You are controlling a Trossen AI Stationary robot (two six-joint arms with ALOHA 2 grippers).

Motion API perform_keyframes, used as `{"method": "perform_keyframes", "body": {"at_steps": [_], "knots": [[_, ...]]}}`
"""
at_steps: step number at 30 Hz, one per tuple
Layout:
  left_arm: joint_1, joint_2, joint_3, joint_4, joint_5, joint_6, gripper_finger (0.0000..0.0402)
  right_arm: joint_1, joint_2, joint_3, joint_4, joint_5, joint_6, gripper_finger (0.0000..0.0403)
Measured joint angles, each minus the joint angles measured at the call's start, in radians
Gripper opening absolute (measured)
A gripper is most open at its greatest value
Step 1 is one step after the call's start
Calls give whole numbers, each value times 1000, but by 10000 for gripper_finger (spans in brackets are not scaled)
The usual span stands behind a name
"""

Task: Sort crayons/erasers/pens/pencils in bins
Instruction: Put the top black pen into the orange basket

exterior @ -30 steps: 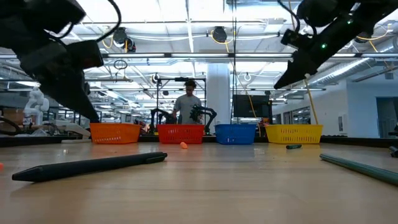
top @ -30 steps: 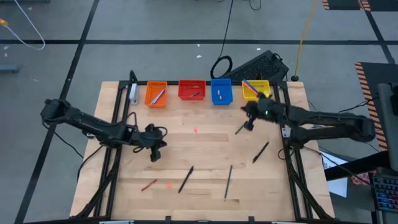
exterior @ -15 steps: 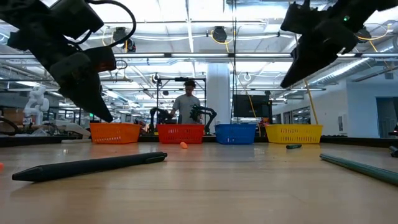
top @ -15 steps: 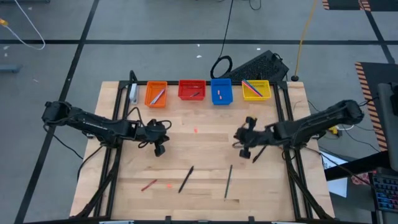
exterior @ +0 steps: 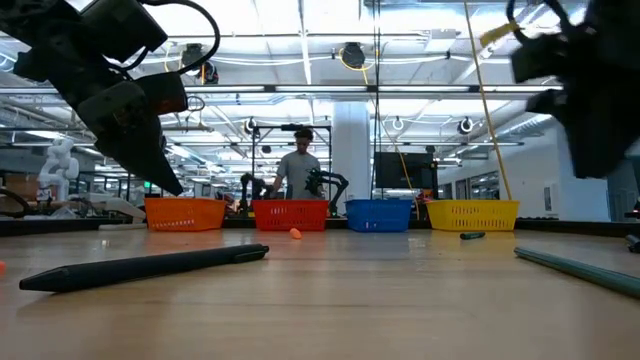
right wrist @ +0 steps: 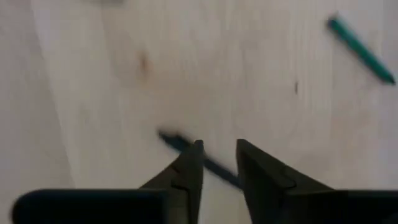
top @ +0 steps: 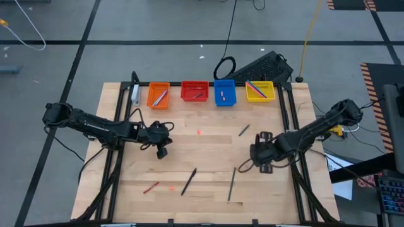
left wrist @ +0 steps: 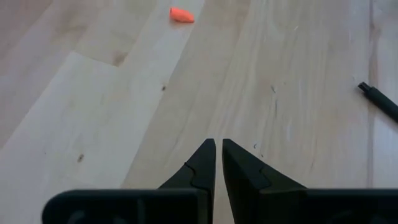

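Note:
Four bins stand in a row at the far edge: orange [top: 158, 96], red [top: 194, 92], blue [top: 225, 93], yellow [top: 259, 91], each with sticks or bits inside. My right gripper [top: 262, 162] hovers open at the table's right. In the right wrist view its fingertips [right wrist: 217, 152] stand on either side of a dark stick [right wrist: 180, 144] lying flat; I cannot tell whether they touch it. My left gripper [top: 161, 150] is shut [left wrist: 219, 150] above bare wood at left centre. A pink-red eraser [left wrist: 181, 14] lies beyond it.
Lying loose are a short dark stick [top: 243, 130], a dark stick [top: 189, 181], a green pencil [top: 231, 183], a red crayon [top: 150, 187] and a small eraser [top: 171, 186]. A person [exterior: 301, 165] stands in the room behind the bins.
My right gripper has swung from just in front of the yellow bin toward the table's near edge and now hangs over the dark stick at the right. My left gripper shifted a little toward the right early on, then kept still.

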Motion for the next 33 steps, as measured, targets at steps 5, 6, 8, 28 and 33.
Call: {"method": "perform_keyframes", "body": {"at_steps": [5,6,8,28,33], "knots": [[0,0,0,3,-1,1,30,26,0,-76,16,-67,-29,136],[0,0,0,4,-1,1,30,26,0,-96,34,-67,-40,139],[0,0,0,5,-2,1,30,24,0,-131,64,-67,-68,142],[0,0,0,28,-1,15,31,-87,66,-233,202,-171,-213,75],[0,0,0,28,-1,1,31,-118,77,-233,216,-199,-168,37]]}}
